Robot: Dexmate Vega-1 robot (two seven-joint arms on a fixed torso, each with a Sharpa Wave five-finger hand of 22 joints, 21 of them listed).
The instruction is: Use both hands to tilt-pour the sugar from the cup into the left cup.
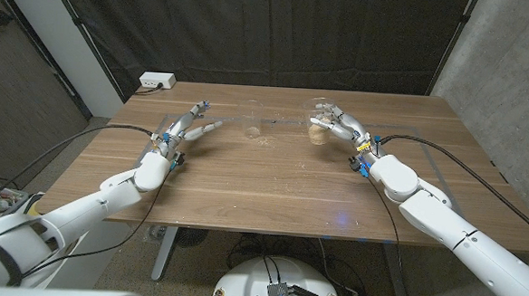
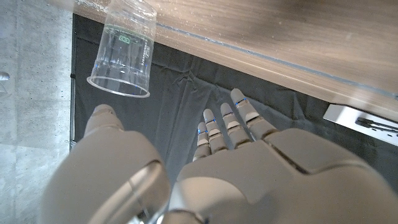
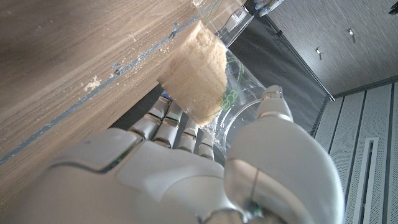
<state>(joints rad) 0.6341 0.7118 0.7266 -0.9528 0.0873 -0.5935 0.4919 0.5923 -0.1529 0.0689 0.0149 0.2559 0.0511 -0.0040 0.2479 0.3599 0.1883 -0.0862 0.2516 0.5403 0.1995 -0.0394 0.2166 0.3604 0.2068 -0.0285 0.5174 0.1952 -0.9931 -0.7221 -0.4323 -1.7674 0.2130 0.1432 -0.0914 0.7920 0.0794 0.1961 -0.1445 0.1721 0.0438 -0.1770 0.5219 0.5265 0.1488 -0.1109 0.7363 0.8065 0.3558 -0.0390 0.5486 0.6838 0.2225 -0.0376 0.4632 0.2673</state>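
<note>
In the head view, the wooden table (image 1: 272,180) carries an empty clear plastic cup (image 1: 253,118) standing upright toward the far edge, a little left of the middle. The left hand (image 1: 182,131) is near it on the side of the table's left edge, fingers spread and reaching toward the cup with nothing in them and a gap between. Right of the middle, also toward the far edge, the right hand (image 1: 345,127) grips a second clear plastic cup holding light brown sugar (image 1: 319,122); whether its base touches the wood cannot be told. A white power strip (image 1: 156,81) sits on the table's far left corner. In the left wrist view, the left hand (image 2: 217,162) has its fingers extended and apart, holding nothing, the empty clear plastic cup (image 2: 124,46) standing on the table clear of them. In the right wrist view, the right hand (image 3: 205,168) wraps fingers and thumb around the clear cup, the brown sugar (image 3: 196,78) packed at its bottom, with a few grains scattered on the wood nearby.
</note>
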